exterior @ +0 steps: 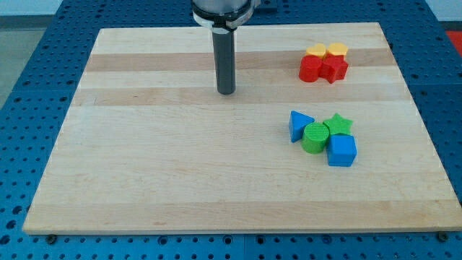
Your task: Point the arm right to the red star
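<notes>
— Jaws? None on this arm, so nothing is apart, together or clamped; it ends in a rod, and my tip (227, 92) rests on the bench (166, 173), at the view's top, left of centre.

— What lies nearest the view's bottom?

— A cluster at the right: blue cube (342, 151), green cylinder (315, 138), blue triangle (299, 125), green star (337, 124), all touching or just beside one another.

— And the red star (335, 69)?

— Farther up, well apart from my tip, to the view's right and slightly higher. It touches a red cylinder (310, 68) on its left; two yellow blocks (326, 50) sit just behind them.

— So the move?

— I judge a long sweep rightward, ending on the star's right side. No containers anywhere.
</notes>
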